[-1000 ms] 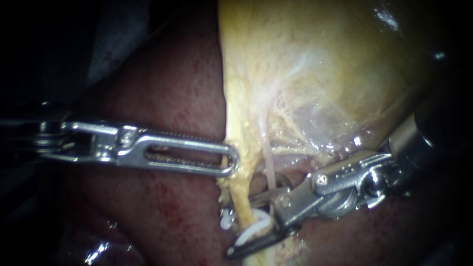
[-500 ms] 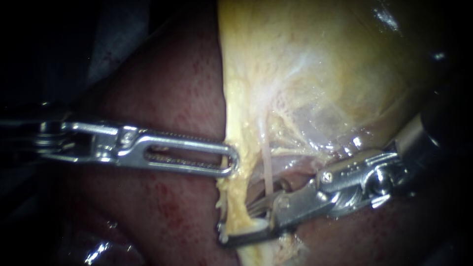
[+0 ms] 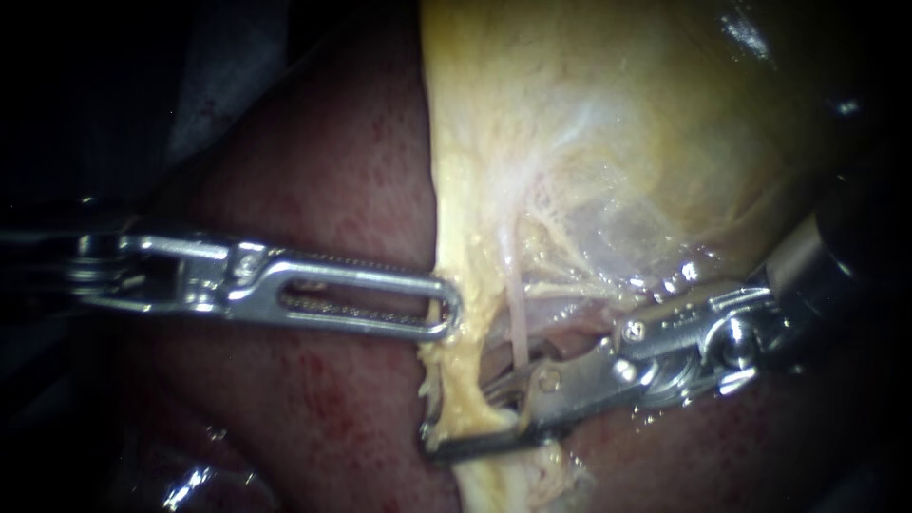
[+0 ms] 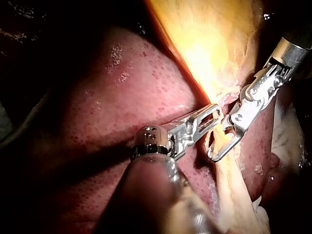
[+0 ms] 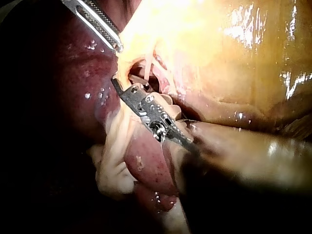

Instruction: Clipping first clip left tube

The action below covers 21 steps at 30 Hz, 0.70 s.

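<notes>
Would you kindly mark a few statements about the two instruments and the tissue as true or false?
1. The right instrument's jaws are shut on the yellow left tube. True.
2. The left instrument has its jaws wide open, clear of all tissue. False: they lie together, shut on the yellow tissue edge.
3. Dark red liver lies under the left instrument. True.
4. The left instrument grips the thin pale tube. False: that tube runs apart from it, next to the right instrument.
</notes>
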Available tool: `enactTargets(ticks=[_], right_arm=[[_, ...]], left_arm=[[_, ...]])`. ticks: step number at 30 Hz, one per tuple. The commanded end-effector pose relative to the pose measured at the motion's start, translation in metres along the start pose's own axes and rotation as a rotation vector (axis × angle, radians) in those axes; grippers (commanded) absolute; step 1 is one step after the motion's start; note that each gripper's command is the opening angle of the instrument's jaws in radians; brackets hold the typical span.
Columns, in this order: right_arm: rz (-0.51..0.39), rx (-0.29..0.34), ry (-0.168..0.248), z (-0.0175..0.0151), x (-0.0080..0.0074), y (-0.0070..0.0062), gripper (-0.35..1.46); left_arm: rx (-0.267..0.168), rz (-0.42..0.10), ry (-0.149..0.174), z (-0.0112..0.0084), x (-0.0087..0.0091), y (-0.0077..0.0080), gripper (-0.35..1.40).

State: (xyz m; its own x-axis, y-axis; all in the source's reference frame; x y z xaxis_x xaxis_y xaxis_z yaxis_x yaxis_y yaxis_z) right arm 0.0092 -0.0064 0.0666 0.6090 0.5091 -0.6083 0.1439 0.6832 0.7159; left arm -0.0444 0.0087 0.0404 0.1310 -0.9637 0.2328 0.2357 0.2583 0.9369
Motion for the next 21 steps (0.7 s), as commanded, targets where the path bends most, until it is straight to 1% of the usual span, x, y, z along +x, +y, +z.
enactTargets(ticks=[1,21], right_arm=[[0.002,-0.003,0.001,0.0001,-0.0001,0.0000,-0.35],[0.010,0.005,-0.004,0.0005,-0.0005,-0.0001,-0.35]], left_arm=[[0.000,0.000,0.000,0.0000,0.0000,0.0000,-0.35],[0.001,-0.004,0.002,0.0003,0.0001,0.0001,-0.35]])
